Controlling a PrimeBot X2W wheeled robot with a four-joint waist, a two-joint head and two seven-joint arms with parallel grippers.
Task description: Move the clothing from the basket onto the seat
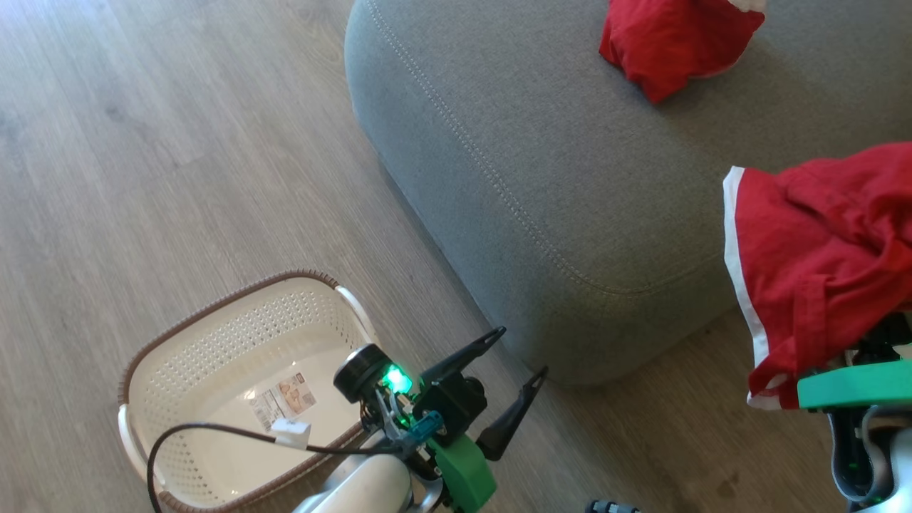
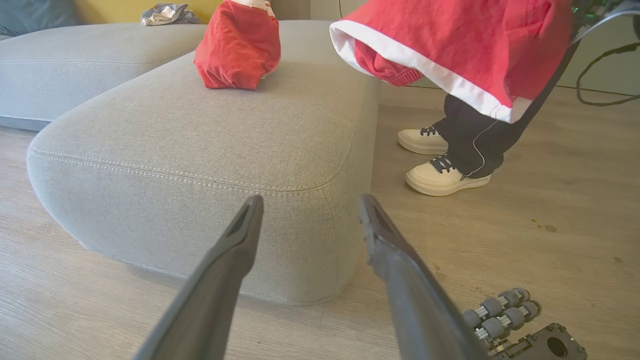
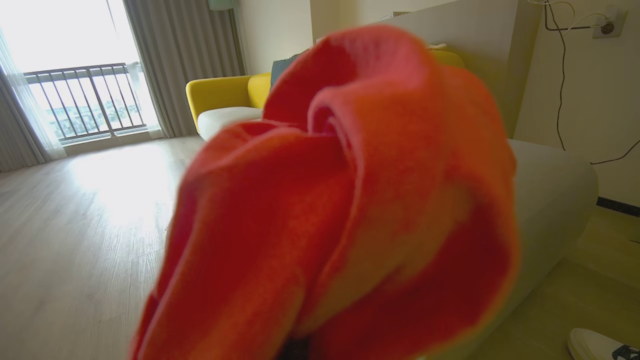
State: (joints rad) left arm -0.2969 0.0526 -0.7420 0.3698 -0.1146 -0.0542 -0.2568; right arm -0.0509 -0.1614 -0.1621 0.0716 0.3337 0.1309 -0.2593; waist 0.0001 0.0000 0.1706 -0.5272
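Left claw (image 1: pixel 524 350) gapes wide; right claw (image 1: pixel 883 338) clamps the clothing (image 1: pixel 819 249).

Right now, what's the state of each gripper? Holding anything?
Left gripper: open, empty.
Right gripper: closed, holding the red garment with white trim.

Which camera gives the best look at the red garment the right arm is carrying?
The left wrist view: the garment hangs in sharp focus, its white edge stripe clear, though its top is cut off. The head view has it bunched at the right edge, partly out of frame. The right wrist view gives blurred red folds up close.
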